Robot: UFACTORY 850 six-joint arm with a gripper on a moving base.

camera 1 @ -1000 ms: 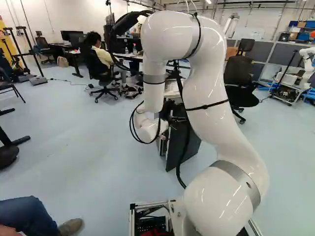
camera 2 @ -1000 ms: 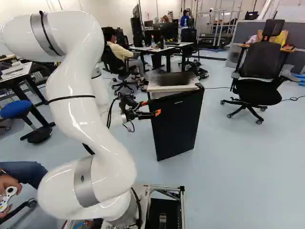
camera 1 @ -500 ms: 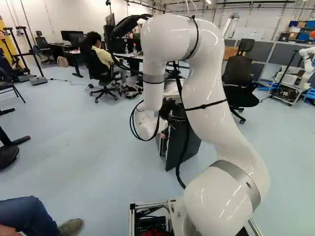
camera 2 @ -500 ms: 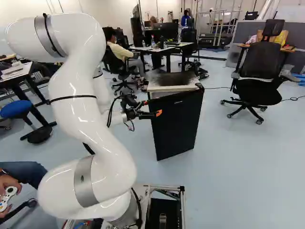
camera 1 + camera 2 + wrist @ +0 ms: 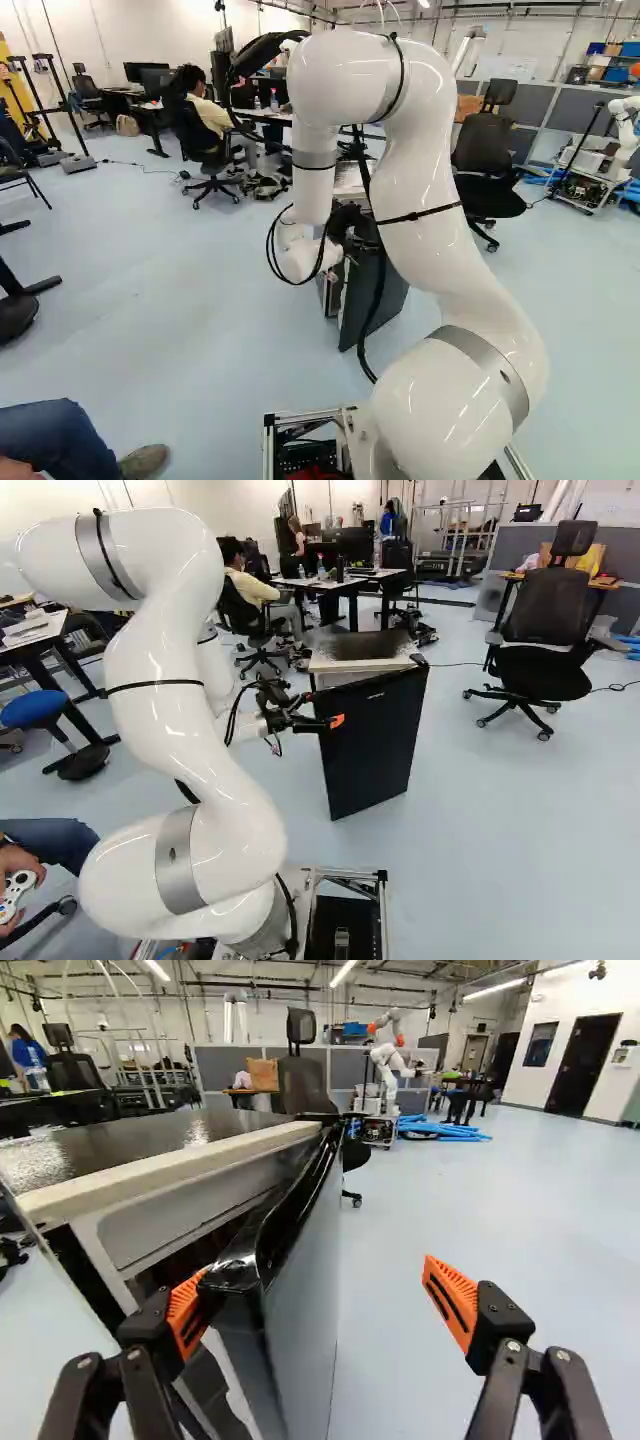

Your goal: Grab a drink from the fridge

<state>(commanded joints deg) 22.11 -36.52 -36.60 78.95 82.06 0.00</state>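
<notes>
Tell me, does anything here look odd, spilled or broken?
Only the fridge door: it stands ajar, with a gap between it and the fridge. One finger of the open gripper is on the door's inner side, the other outside, so it's probably deliberate. I see no spill or damage.

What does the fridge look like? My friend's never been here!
In the right base view, start at the big white arm on the left. To its right, a low box with a pale-rimmed top stands on the floor: that's the fridge. Its flat black door hangs partly open; the black chair farther right has wheels.
</notes>
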